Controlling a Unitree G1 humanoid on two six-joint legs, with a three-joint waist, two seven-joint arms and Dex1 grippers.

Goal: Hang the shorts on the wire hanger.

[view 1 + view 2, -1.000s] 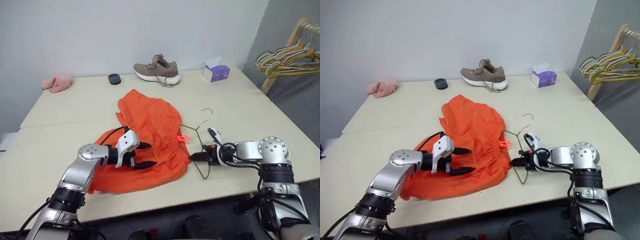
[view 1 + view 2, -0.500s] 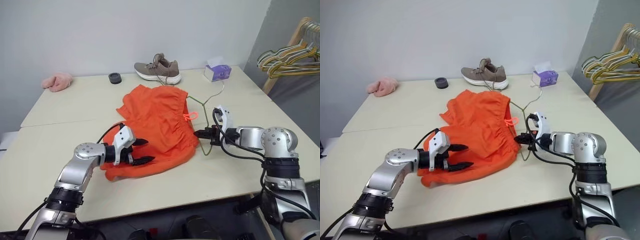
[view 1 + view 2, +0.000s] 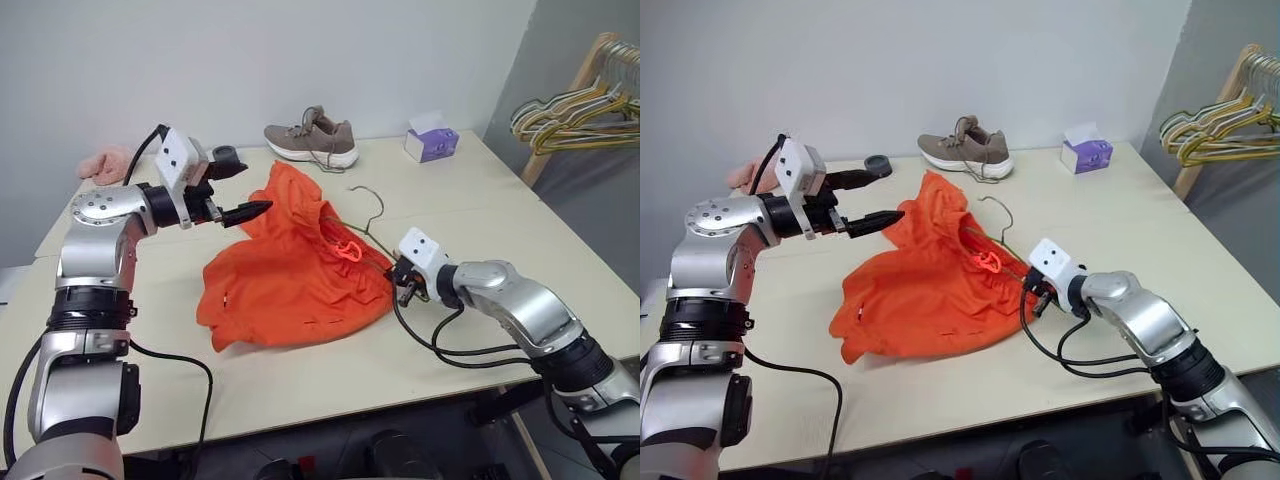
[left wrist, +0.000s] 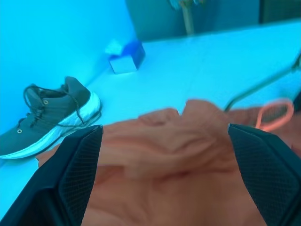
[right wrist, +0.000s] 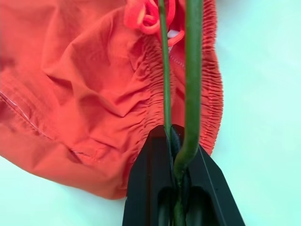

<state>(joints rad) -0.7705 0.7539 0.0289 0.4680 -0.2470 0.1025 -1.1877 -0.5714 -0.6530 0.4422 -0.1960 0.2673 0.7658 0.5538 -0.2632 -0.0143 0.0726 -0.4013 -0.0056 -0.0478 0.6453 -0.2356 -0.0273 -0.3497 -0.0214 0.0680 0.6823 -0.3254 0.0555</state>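
Left pincer [image 3: 243, 194] has lifted off, spread and empty; soft, limp bright orange fabric shorts [image 3: 290, 280] bunch on tabletop [image 3: 480, 215], best gripped at waistband; right pincer [image 5: 175, 155] pinches thin olive-bronze wire hanger [image 3: 362, 228].

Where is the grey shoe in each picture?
Left eye view: shoe at the table's far edge, behind the orange shorts.
Right eye view: same spot.
Left wrist view: beside the shorts.
Right wrist view: no shoe.
Shared landmark: the shorts.
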